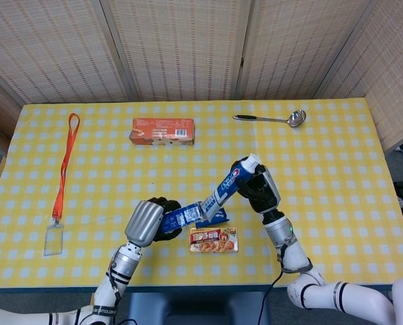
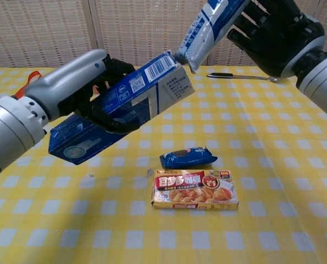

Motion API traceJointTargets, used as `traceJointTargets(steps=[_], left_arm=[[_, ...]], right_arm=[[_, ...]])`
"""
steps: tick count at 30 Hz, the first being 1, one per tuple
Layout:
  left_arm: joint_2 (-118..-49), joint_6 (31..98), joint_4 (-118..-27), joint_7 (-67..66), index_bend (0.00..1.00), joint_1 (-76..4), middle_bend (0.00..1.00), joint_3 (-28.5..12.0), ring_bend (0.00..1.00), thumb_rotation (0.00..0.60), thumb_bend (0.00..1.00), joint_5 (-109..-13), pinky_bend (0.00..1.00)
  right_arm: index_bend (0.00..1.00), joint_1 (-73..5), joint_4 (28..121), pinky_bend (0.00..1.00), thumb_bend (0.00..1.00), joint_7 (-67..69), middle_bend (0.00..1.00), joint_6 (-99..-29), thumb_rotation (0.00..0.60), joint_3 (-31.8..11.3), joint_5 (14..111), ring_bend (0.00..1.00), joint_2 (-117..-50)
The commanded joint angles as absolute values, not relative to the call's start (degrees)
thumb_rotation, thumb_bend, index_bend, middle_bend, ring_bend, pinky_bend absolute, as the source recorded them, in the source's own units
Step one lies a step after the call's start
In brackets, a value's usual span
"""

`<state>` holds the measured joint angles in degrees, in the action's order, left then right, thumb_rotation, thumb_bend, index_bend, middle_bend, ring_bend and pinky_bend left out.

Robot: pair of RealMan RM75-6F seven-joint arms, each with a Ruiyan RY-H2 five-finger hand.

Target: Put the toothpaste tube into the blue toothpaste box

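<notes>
yellow checked table (image 1: 336, 203). left hand (image 2: 92, 82) fingers clamped around blue toothpaste box (image 2: 119, 113), raised, open end up-right. right hand (image 2: 276, 33) fingers clamped on toothpaste tube (image 2: 207, 27), flat end just at box opening. curry box (image 2: 195, 188) near centre, small blue packet (image 2: 188, 158) just beyond it.

The checked yellow surface (image 1: 323, 176) carries a lanyard (image 1: 62, 172), an orange box (image 1: 162, 131), a spoon (image 1: 272, 119), a blue packet (image 2: 188, 158) and a curry box (image 2: 195, 188).
</notes>
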<state>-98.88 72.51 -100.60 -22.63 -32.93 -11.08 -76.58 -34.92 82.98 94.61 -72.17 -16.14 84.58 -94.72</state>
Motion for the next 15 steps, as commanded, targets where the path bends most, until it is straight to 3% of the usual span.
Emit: traceJointTargets(steps=[1, 15], left_arm=[[-99.4, 71.8, -101.8, -23.0, 0.63, -33.5, 0.63, -11.9, 0.51, 0.6, 0.34, -75.2, 0.53], [-99.3, 72.1, -103.5, -24.7, 0.63, -33.6, 0.63, -11.7, 0.51, 0.6, 0.34, -73.2, 0.52]], right_arm=[[0.78, -35.3, 81.9, 1.0, 0.47, 95.2, 0.71, -72.1, 0.6, -16.3, 84.8, 0.74, -95.5], [0.78, -35.8, 79.0, 1.0, 0.47, 99.0, 0.71, -72.3, 0.6, -18.1, 83.7, 0.73, -96.9]])
